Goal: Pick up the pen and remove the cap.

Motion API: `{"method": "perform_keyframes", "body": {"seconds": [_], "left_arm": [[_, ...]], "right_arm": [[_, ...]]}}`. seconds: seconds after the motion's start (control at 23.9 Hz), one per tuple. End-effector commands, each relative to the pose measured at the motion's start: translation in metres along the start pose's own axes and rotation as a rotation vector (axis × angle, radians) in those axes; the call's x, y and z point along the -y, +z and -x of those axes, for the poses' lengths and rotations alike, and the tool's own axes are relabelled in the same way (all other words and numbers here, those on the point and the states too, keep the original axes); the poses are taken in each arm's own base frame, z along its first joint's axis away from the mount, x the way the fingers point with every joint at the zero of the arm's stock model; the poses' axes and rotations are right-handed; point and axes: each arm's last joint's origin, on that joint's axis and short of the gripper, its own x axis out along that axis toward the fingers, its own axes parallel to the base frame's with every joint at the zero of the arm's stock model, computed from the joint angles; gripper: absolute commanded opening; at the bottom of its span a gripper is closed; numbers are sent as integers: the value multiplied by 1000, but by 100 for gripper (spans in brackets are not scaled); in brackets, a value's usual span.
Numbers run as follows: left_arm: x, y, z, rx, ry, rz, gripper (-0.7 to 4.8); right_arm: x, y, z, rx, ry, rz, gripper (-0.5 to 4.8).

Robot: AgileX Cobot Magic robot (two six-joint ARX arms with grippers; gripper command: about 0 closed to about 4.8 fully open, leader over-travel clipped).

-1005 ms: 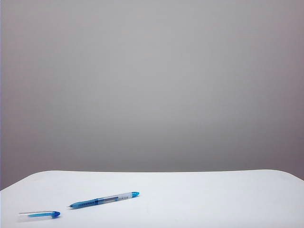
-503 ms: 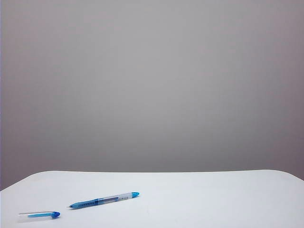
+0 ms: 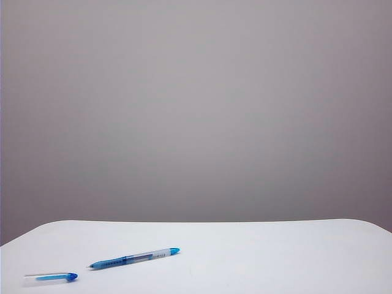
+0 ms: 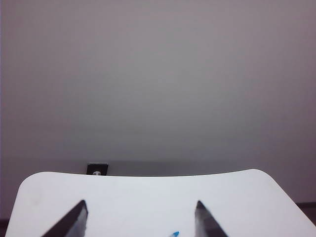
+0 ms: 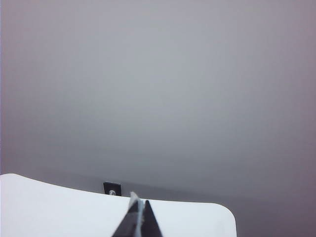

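The pen (image 3: 133, 258) lies on the white table (image 3: 275, 257) at the front left, its light-blue end plug pointing right. To its left the cap (image 3: 51, 277) lies apart from it, a short clear tube with a blue tip. Neither gripper shows in the exterior view. In the left wrist view my left gripper (image 4: 139, 202) is open above the table, and a small blue tip of the pen (image 4: 174, 234) peeks in low between its fingers without touching them. My right gripper (image 5: 138, 200) is shut with nothing in it, over the table's near part.
A small dark wall socket (image 4: 97, 169) sits behind the table's far edge and also shows as the socket (image 5: 112, 188) in the right wrist view. The table's rounded far corners (image 5: 224, 212) are in sight. A plain grey wall (image 3: 196, 110) fills the background.
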Motion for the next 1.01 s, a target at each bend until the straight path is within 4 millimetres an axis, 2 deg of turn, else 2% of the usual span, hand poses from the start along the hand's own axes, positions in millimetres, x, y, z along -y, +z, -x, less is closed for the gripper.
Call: {"method": "perform_keyframes", "body": {"seconds": [0.04,0.21,0.25,0.29,0.38,0.59,0.63,0.67,0.71,1.01], "left_arm": [[-5,-23,-9,-31,1,-44,277],[-9,-43,-11,-33,-4,-43,261],[-11,-51,-10,-14,-6,-45,232],[-12,-54,-10,-3,-10,-45,227],[-14,-67,-11,10,-13,-46,210],[-20,-89,-17,-38,0,-38,209],[-21,-97,-19,-35,0,-4,207],[-23,-104,-21,-40,5,36,186],[-24,-104,-21,-44,17,36,170],[-34,-103,-20,-47,63,-8,169]], "right_arm": [[0,5,0,49,-2,-9,-5],[0,-2,-5,46,-5,-21,-6],[0,-12,-12,56,-2,-59,-5],[-1,-18,-16,60,2,-78,-5],[-1,-42,-30,105,8,-140,-5],[-1,-62,-38,91,4,-174,-5],[-1,-71,-40,56,-1,-158,-6],[-1,-78,-42,33,-4,-145,-5],[-1,-83,-43,23,-4,-147,-5],[-1,-108,-47,-34,-26,-129,-5]]}}
